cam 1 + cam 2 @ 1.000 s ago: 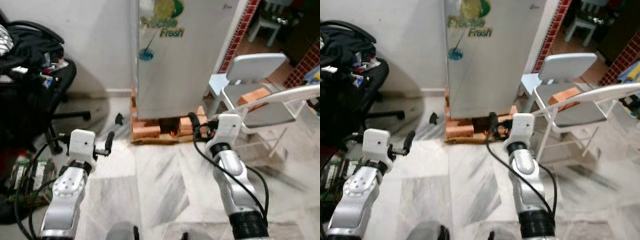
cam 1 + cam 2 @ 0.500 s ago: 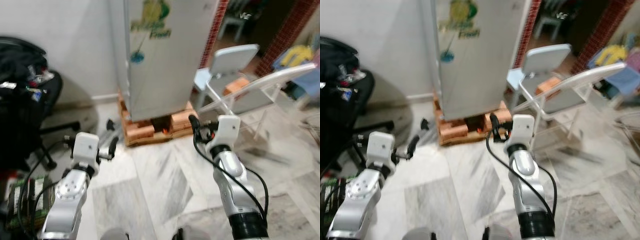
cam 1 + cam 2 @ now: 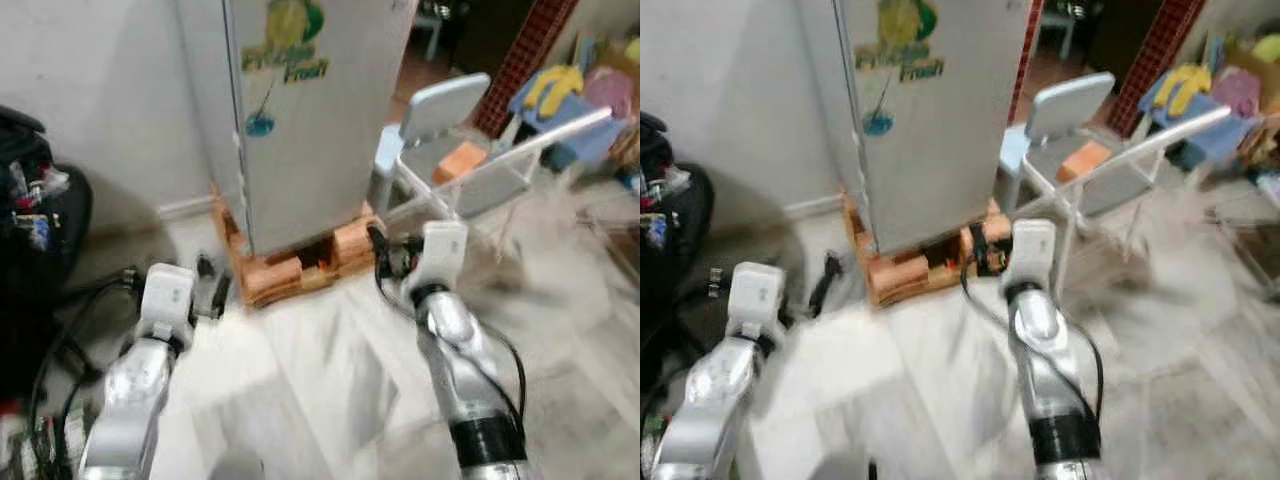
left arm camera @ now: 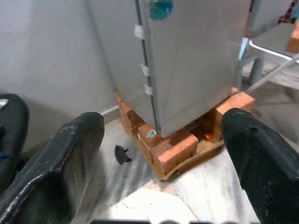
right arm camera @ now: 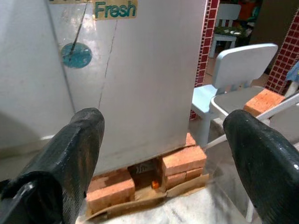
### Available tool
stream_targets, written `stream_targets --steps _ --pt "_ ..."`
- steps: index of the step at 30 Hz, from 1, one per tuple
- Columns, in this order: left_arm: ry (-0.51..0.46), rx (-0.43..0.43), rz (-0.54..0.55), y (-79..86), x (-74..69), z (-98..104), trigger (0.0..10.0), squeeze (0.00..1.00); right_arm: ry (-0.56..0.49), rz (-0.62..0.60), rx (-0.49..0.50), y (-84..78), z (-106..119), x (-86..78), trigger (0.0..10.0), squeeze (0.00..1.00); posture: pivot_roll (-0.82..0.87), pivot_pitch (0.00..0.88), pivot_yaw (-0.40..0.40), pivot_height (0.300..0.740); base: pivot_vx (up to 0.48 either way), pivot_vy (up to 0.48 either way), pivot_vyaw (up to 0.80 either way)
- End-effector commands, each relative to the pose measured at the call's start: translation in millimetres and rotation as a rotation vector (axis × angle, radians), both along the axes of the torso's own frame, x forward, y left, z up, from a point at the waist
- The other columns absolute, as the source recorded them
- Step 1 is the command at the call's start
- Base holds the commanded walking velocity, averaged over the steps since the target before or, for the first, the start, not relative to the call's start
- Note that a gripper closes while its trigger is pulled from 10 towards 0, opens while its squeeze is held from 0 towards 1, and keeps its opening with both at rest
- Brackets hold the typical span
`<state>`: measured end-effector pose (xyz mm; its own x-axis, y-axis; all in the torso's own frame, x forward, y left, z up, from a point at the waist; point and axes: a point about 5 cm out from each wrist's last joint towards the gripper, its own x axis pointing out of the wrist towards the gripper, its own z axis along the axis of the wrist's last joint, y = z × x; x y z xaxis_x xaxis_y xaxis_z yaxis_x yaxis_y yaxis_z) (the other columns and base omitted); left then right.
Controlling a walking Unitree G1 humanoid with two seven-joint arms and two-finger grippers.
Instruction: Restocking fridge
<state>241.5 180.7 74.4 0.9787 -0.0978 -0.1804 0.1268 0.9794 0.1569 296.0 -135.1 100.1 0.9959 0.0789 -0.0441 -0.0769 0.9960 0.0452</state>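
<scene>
Swinging to its right over the last second, the robot's head has slid the tall grey metal fridge (image 3: 300, 110) with the green "Fresh" sticker from twelve o'clock toward eleven, and more of the room at two o'clock has come into sight. The picture is smeared, so the machine looks to be mid-turn or mid-step. Nothing on the floor has shifted itself; the fridge sits as before on its stack of orange-red bricks (image 3: 300, 265), door closed.

At one o'clock stands a pale blue plastic chair (image 3: 440, 110) with one loose brick (image 3: 1083, 158) on the seat of a white folding chair (image 3: 500, 165) beside it. A black office chair (image 3: 40, 210) piled with clutter sits at nine o'clock.

Both arms are raised forward. The left gripper (image 4: 161, 140) has its two black fingers spread wide, holding nothing, aimed at the fridge's lower corner. The right gripper (image 5: 163, 140) is likewise spread and empty, facing the fridge front.

With no stock in either gripper, restocking seems barely begun; my guess is that it is turning away to fetch goods.
</scene>
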Motion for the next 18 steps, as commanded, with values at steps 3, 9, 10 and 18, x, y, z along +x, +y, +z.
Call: stream_targets --steps 3,9,10,18 --pt "0.004 0.005 -0.017 -6.8 -2.4 -3.2 10.0 0.0 0.012 -0.056 -0.009 -17.3 -2.8 -1.4 10.0 0.0 0.13 0.0 -0.07 0.74 0.255 0.409 0.0" --pt "-0.006 0.017 -0.021 -5.2 3.4 -1.0 10.0 0.0 0.002 -0.077 -0.003 -21.8 -1.5 -3.7 10.0 0.0 0.12 0.0 -0.056 0.74 0.168 0.415 -0.8" --pt "-0.009 0.018 -0.02 -4.9 4.3 -0.8 10.0 0.0 0.002 -0.078 -0.003 -21.8 -1.4 -3.7 10.0 0.0 0.12 0.0 -0.056 0.74 0.0 0.424 -0.8" --pt "-0.041 0.031 -0.016 -3.8 6.3 4.0 10.0 0.0 -0.001 -0.079 -0.007 -23.1 -1.5 -4.2 10.0 0.0 0.13 0.0 -0.064 0.74 0.0 0.43 -0.05"
